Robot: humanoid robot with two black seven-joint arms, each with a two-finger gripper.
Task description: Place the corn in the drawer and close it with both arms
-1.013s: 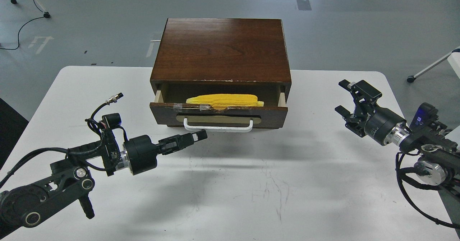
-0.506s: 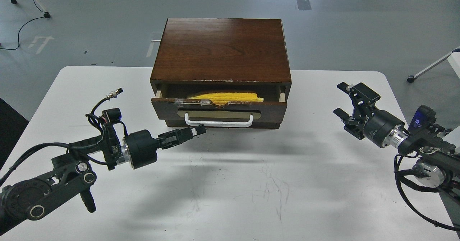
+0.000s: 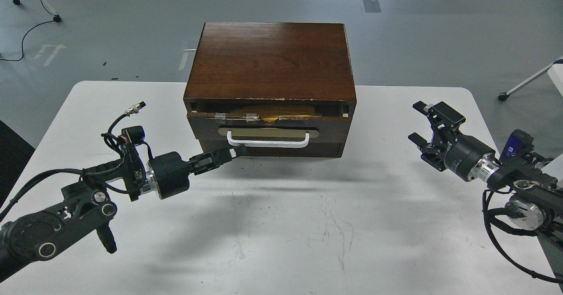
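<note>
The dark wood cabinet (image 3: 272,57) stands at the back middle of the white table (image 3: 286,224). Its drawer (image 3: 334,125) is pushed almost fully in, leaving a narrow gap at the top. The corn (image 3: 272,110) shows only as a shadowed yellowish sliver in that gap. My left gripper (image 3: 239,151) is shut and empty, with its tip against the drawer front just below the left end of the white handle (image 3: 268,143). My right gripper (image 3: 418,122) is open and empty, hovering over the table well to the right of the cabinet.
Grey floor lies behind the table, with a black cable (image 3: 26,31) at the far left and a chair leg with a caster (image 3: 523,84) at the right. Bare table surface lies in front of the cabinet between my arms.
The drawer has slid in from about a third open to nearly closed, hiding most of the corn. My left gripper moved forward with it. The right gripper barely moved.
</note>
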